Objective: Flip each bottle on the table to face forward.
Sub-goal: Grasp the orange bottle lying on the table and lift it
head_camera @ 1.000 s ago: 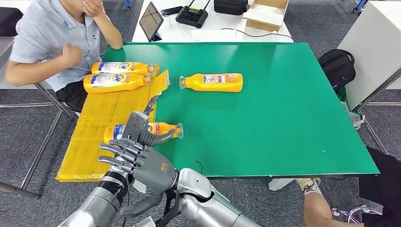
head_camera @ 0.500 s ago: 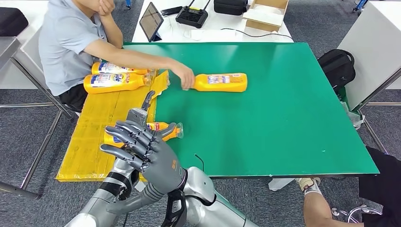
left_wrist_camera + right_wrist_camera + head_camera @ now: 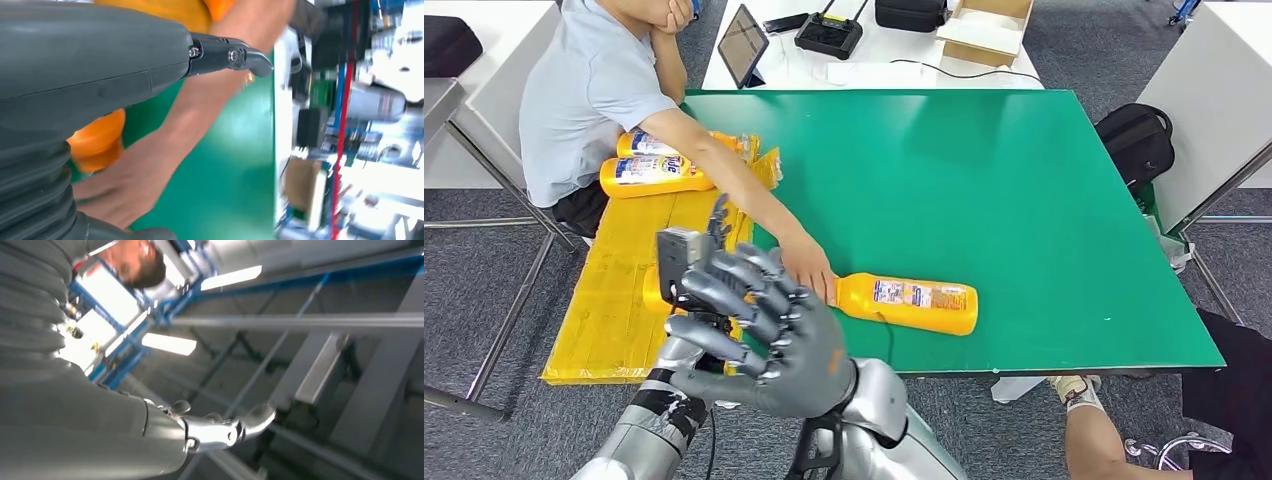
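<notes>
Head view: right hand [image 3: 764,335] raised, fingers spread, empty. Left hand [image 3: 686,262] grip unclear behind it.

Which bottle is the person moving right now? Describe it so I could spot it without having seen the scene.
Start at the green table and go to its near edge. An orange bottle lies there on its side, the person's hand at its neck end. It is the one bottle lying on bare green; three others lie on the yellow sheet at the table's left.
</notes>
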Controlling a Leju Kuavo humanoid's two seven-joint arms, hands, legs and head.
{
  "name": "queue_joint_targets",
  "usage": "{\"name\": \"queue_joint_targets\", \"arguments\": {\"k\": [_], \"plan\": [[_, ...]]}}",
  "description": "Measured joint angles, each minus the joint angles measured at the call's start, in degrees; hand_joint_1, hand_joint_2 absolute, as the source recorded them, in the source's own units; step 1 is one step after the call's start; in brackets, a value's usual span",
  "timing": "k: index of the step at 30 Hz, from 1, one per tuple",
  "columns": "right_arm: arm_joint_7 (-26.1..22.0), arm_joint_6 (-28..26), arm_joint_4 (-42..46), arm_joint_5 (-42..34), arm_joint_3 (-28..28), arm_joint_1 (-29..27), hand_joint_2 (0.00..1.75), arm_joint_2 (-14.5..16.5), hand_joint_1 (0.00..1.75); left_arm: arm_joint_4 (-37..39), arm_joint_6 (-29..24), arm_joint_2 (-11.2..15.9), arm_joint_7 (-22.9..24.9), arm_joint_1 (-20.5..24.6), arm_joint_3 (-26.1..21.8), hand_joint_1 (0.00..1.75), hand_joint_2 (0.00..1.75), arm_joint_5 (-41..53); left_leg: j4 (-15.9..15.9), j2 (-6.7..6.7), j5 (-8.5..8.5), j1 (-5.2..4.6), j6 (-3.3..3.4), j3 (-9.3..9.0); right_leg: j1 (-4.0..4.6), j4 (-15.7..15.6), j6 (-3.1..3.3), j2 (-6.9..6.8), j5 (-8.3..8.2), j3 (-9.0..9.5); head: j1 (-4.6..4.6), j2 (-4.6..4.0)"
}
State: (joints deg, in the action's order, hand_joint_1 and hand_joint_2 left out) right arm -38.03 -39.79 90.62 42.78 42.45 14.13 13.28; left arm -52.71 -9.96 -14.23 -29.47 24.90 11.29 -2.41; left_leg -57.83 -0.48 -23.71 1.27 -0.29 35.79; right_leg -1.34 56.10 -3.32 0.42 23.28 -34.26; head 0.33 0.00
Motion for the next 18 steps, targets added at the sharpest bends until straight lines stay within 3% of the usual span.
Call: {"name": "queue_joint_targets", "arguments": {"k": [9, 14, 18], "plan": [[0.00, -0.24, 15.24, 0.92, -16.05, -12.31, 1.75, 1.36, 0.00, -12.63, -6.06, 0.02, 0.94, -7.51, -5.29, 0.00, 1.75, -10.54, 0.00, 0.00, -0.07, 0.00, -0.02, 0.06, 0.00, -0.02, 0.01, -0.01, 0.03, -0.04, 0.03, 0.00], [0.00, -0.24, 16.70, 1.43, -21.10, -16.69, 1.75, 1.40, 0.00, -18.41, -6.56, 0.31, -0.69, -10.52, -5.95, 0.00, 1.75, -8.45, 0.00, 0.00, -0.07, 0.00, -0.02, 0.06, 0.00, -0.02, 0.01, -0.01, 0.03, -0.02, 0.04, 0.00], [0.00, -0.23, 16.83, 0.33, -24.29, -18.87, 1.75, 1.40, 0.00, -20.55, -7.10, 1.70, 0.33, -12.26, -5.13, 0.00, 1.75, 1.81, 0.00, 0.00, -0.07, 0.00, -0.02, 0.06, 0.00, -0.02, 0.01, -0.01, 0.03, -0.03, 0.02, 0.00]]}}
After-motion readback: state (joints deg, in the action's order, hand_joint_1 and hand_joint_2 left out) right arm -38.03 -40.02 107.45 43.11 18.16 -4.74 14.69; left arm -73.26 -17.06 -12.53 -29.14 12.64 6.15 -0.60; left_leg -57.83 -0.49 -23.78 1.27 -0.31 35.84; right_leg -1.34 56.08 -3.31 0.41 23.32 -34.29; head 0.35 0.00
